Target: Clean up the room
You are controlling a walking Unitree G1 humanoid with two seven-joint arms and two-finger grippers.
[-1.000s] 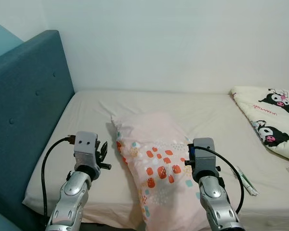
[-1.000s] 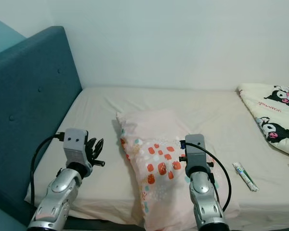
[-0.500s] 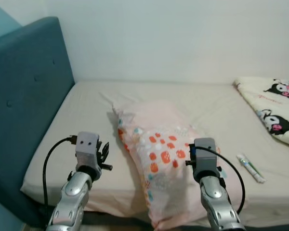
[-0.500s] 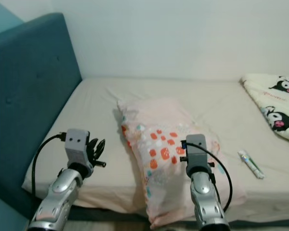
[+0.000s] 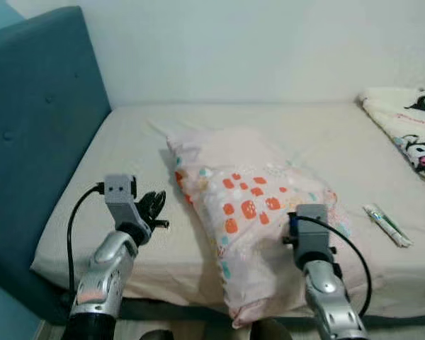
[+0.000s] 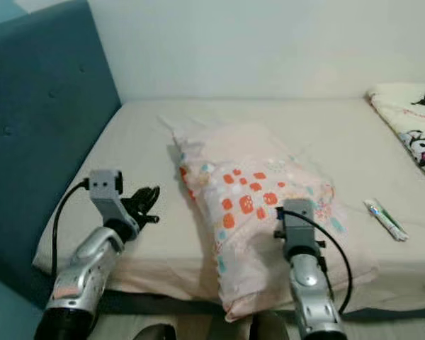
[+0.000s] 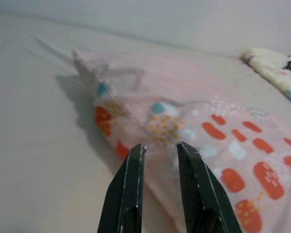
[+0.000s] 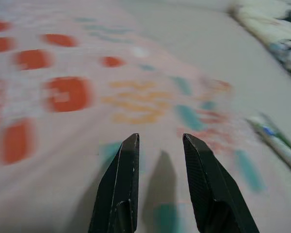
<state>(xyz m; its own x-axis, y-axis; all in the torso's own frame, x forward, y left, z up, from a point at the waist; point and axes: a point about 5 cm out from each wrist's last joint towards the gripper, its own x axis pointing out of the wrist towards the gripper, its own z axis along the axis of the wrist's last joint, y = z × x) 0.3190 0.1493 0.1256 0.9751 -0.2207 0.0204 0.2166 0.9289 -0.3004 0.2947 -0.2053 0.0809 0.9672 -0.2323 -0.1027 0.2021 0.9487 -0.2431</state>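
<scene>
- So the pillow (image 5: pixel 251 212) is lying crooked across the bed (image 5: pixel 127 152), one end hanging a bit over the front edge of the mattress. It sits well away from the blue headboard (image 5: pixel 35 134), which is probably where it belongs, so I'd guess it's the thing getting tidied.
- Left gripper (image 5: pixel 154 206) is held up over the sheet just beside the pillow's left edge, not touching it. The wrist view has its fingers (image 7: pixel 131 194) pointed right at the pillow's left edge, with a narrow gap between them and nothing in there.
- Right gripper (image 8: pixel 157 184) hovers low over the patterned top of the pillow, forearm coming up from below the bed edge. Fingers a little apart, empty, shadow falling on the fabric.
- Both arms are bent with forearms reaching forward, one each side of the pillow, looks like a two-handed grab is being set up.
- A small tube (image 5: pixel 387 224) lies on the sheet to the right, apart from the pillow, and a cartoon-print blanket (image 5: pixel 411 131) is bunched in the far right corner. Both likely need sorting too.
</scene>
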